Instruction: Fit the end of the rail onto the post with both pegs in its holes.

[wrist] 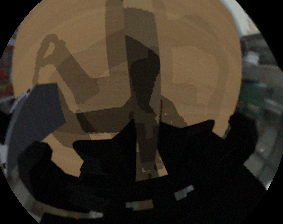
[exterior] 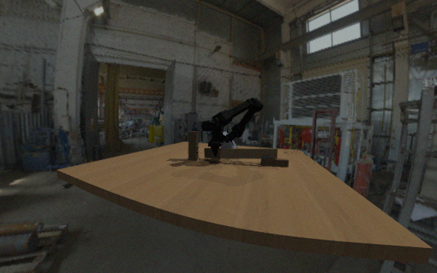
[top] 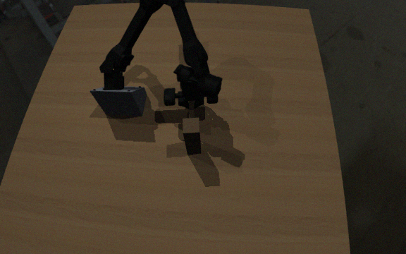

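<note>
The wooden rail (exterior: 246, 153) (wrist: 142, 30) runs from the low footboard block (exterior: 281, 163) toward the upright post (exterior: 193, 145) (top: 191, 125). In the exterior view it looks about level, its near end raised off the table. Its far end is at the block; the seating in the bracket is too small to tell. A narrow gap shows between the rail's near end and the post. The pegs are small and dark there, and the holes are hidden. My gripper (exterior: 215, 155) (wrist: 141, 120) is shut on the rail near its post end, one finger on each side.
A dark grey slanted block (top: 123, 103) (wrist: 37, 112) stands beside the rail, under the arm's base. The arm arches above the rail and hides most of it in the top view. Shadows lie around the post on the wooden table (top: 259, 197) (exterior: 241, 205).
</note>
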`<state>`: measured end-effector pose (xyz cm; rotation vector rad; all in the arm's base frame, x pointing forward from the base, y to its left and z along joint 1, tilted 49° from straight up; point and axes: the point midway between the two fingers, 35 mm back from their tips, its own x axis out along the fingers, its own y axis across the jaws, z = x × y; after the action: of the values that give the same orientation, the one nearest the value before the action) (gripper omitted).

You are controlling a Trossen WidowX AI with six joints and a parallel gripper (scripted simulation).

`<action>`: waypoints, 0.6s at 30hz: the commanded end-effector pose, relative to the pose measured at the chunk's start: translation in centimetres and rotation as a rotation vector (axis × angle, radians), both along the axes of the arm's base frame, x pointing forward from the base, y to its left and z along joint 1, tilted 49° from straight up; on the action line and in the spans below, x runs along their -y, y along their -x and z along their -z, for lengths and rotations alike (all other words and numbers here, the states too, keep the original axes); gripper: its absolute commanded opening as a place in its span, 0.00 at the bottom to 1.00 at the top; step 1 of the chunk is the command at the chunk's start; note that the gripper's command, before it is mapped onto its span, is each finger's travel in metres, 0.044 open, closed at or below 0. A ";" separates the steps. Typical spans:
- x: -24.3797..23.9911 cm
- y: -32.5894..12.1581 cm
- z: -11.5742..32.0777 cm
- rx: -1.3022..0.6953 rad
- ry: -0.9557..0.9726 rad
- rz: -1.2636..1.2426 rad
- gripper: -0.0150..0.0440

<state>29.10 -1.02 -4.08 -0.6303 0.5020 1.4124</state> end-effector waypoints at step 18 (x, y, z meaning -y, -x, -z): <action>1.0 -0.2 -0.9 0.010 -0.004 0.007 0.25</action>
<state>29.03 -1.69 -3.48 -0.6310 0.5015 1.4124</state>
